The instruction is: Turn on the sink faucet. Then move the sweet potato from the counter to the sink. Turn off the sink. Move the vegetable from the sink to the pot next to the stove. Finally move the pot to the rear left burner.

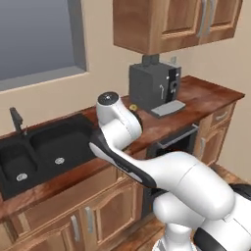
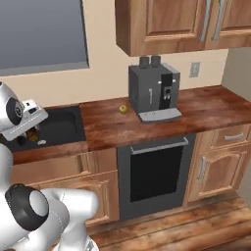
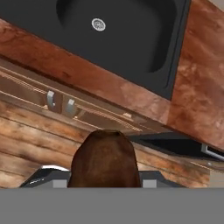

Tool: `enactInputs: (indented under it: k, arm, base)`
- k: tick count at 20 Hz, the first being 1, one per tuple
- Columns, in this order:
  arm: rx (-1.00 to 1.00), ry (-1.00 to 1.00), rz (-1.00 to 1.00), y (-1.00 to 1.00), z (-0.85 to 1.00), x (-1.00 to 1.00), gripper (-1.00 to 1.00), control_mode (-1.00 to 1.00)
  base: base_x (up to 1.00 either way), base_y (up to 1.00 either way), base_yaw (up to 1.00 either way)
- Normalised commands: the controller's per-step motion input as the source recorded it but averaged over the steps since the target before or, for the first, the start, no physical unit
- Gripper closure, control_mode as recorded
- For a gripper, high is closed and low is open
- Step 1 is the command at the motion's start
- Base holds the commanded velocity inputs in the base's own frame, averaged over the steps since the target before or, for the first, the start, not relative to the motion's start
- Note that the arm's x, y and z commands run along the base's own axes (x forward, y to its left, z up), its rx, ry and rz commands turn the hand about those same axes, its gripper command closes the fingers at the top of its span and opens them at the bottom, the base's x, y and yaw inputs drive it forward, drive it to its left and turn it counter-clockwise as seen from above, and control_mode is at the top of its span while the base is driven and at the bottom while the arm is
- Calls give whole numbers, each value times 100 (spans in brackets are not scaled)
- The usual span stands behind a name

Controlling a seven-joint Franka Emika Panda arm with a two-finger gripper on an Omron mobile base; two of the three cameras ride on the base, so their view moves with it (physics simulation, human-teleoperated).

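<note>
A brown sweet potato (image 3: 105, 159) sits at the bottom of the hand view and hides the fingertips that hold it. In the right base view my gripper (image 2: 32, 131) hangs shut on the sweet potato (image 2: 34, 134) in front of the black sink (image 2: 63, 125). The hand view looks at the sink basin (image 3: 131, 39) with its drain (image 3: 98, 24), the counter's front strip and the cabinet fronts below. The dark faucet (image 1: 16, 120) stands behind the sink (image 1: 49, 147). I see no running water.
A dark coffee machine (image 2: 153, 90) stands on the wooden counter (image 2: 206, 110) right of the sink, with a small yellow-green item (image 2: 123, 109) beside it. An oven (image 2: 157, 171) sits under the counter. Wall cabinets (image 2: 171, 24) hang above.
</note>
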Motion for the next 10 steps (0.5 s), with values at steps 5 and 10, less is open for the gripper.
enactInputs:
  k: [5,10]
  arm:
    - [0,0,0,0,0,0,100,100]
    - [0,0,0,0,0,0,100,100]
  base:
    - [-26,-3,-51]
    - [-22,0,-53]
